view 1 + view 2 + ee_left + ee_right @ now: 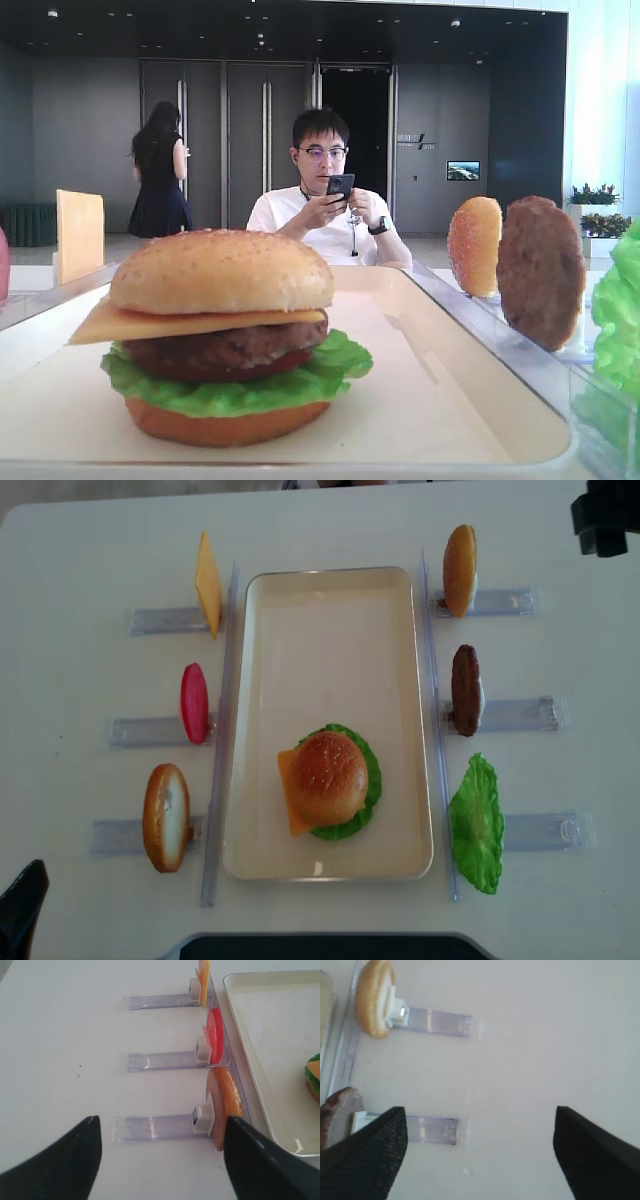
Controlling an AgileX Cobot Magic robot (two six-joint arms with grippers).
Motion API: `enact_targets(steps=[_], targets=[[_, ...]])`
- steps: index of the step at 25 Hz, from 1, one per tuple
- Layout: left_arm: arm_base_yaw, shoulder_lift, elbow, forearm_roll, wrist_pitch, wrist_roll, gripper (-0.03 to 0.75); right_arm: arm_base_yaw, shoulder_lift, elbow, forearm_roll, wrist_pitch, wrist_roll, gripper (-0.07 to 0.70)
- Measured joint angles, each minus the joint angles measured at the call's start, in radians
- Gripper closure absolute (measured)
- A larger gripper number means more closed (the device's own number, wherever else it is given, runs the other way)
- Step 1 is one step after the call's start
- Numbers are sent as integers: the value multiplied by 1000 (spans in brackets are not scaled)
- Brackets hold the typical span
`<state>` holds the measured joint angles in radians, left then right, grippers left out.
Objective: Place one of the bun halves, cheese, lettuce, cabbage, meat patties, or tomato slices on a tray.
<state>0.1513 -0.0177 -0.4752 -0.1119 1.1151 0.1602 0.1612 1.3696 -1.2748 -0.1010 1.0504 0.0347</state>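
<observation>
A stacked burger stands on the cream tray [330, 610]: seeded top bun half [328, 775], cheese [288, 810], meat patty [225, 350] and lettuce [370, 780] over a bottom bun. Upright in clear holders left of the tray are a cheese slice [208, 583], a tomato slice [194, 702] and an orange-brown bun [227, 1102]. To the right stand a golden bun half [460, 570], a patty [465, 690] and a lettuce leaf [477, 823]. No cabbage is in view. My left gripper [161, 1130] hangs open over the near-left holder. My right gripper [480, 1125] is open above bare table, holding nothing.
Clear plastic rails [222, 730] run along both long sides of the tray, with holder strips [520, 712] sticking outward. A man with a phone [325, 195] sits beyond the far end of the table. White tabletop lies outside the holders.
</observation>
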Motion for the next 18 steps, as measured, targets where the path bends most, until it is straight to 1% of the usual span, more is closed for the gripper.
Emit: enact_targets(steps=[5,8,13,18], targets=[[0,0,0,0,0,0,136,-142,-40,0,27,-17,-24,39],[0,0,0,0,0,0,136,-192,-56,0,27,-19,-26,39],[0,0,0,0,0,0,136,-203,-92,0,30,-29,-35,41],[0,0,0,0,0,0,136,-203,-180,0,33,-31,-35,41]])
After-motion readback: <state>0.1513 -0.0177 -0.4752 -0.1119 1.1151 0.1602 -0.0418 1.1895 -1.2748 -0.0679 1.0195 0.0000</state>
